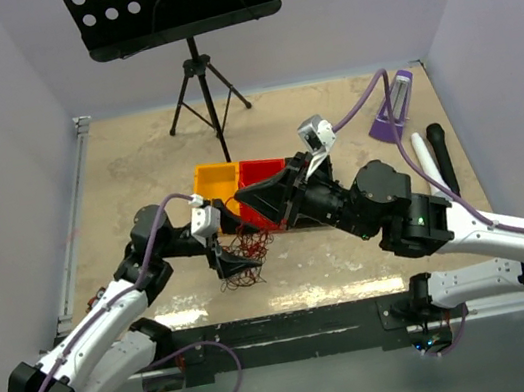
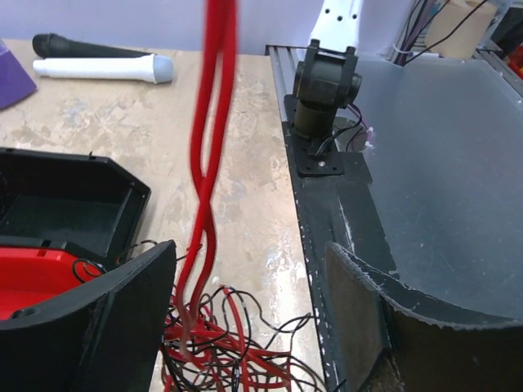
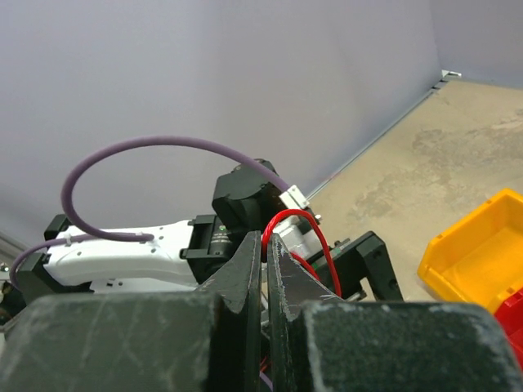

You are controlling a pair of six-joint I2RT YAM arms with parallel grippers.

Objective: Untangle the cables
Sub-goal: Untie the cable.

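Red first: with the right gripper (image 3: 265, 249) clamped shut on the red strand (image 3: 301, 220) looping over its tips, pull up slowly and straight, no jerks. Lower the left gripper (image 2: 249, 261), jaws wide and straddling the cables (image 2: 216, 351) (a red-and-black clump on the table (image 2: 122, 139), near the red bin (image 2: 33, 282)), and pin only the heap, not the rising twist. Pin low, lift high, stop at any tightening knot; then shake loose rather than force.
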